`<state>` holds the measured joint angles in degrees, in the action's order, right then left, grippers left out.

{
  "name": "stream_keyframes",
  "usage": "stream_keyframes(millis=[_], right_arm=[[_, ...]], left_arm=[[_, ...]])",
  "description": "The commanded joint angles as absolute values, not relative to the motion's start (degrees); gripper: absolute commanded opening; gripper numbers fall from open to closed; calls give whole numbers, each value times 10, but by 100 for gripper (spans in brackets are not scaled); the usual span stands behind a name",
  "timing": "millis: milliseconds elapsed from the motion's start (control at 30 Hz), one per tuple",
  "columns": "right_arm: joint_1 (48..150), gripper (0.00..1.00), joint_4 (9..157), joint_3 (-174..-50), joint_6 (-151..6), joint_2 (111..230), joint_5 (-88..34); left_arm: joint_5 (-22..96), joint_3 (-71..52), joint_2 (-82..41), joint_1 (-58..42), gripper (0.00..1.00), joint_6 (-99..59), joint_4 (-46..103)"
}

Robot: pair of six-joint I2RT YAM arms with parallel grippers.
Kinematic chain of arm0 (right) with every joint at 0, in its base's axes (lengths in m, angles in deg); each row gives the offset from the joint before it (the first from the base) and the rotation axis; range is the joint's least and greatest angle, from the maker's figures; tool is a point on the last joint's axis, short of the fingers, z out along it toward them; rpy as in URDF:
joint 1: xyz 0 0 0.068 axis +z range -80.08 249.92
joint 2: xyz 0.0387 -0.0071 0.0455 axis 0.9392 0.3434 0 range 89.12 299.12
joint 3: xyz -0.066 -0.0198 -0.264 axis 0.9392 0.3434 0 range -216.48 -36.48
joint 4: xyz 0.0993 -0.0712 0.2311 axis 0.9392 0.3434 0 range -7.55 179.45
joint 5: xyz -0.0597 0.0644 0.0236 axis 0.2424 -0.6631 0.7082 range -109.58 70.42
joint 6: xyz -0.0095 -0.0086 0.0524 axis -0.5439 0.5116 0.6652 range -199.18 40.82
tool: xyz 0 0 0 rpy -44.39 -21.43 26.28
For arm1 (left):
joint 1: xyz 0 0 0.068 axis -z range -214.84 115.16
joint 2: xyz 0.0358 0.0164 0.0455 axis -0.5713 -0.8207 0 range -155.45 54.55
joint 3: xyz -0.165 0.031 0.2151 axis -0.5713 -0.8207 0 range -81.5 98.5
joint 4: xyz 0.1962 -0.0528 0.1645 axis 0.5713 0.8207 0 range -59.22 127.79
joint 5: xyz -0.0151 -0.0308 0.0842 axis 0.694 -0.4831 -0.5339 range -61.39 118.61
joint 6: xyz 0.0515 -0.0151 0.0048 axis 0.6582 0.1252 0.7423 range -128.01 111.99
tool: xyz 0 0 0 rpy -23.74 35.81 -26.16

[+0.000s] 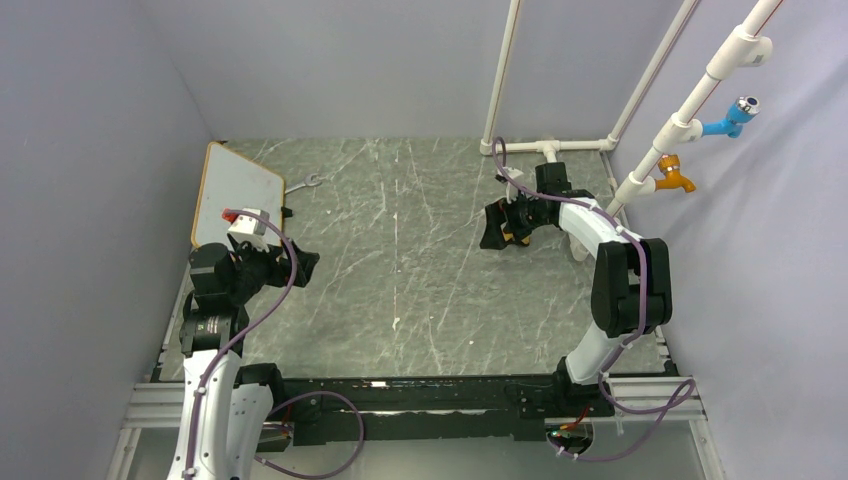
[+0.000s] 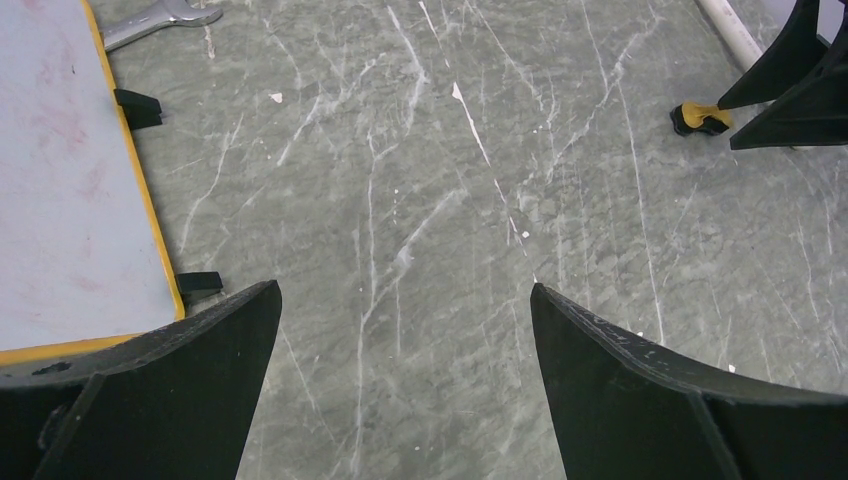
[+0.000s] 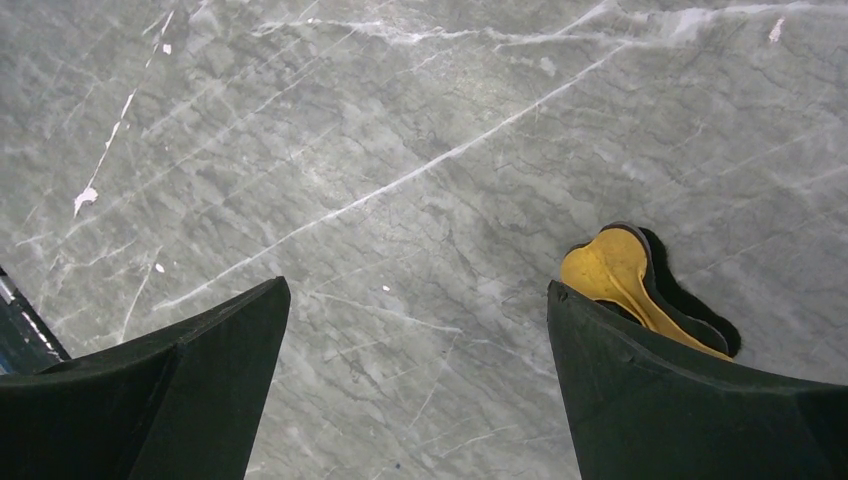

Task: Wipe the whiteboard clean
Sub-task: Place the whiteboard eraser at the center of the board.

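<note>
From above, we see the whiteboard at the far-left edge of the table, our left gripper just right of its near corner, our right gripper well to its right. Left wrist: jaws wide, empty, beside the whiteboard. Right wrist: jaws wide, empty, a yellow piece alongside.

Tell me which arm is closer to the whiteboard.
The left arm: its open jaws sit at the near corner of the whiteboard, while the right arm is across the table, by a yellow piece.
</note>
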<state>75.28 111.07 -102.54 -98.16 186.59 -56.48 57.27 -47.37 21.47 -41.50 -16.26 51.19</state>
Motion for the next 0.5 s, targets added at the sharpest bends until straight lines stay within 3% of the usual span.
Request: stream_keyframes(millis=[0, 467], right_arm=[[750, 99, 1118, -1034, -998, 1846, -594], [750, 99, 1137, -1037, -1022, 1835, -621]], left_arm=[[587, -473, 221, -413, 99, -167, 487], [594, -474, 220, -413, 99, -168, 485]])
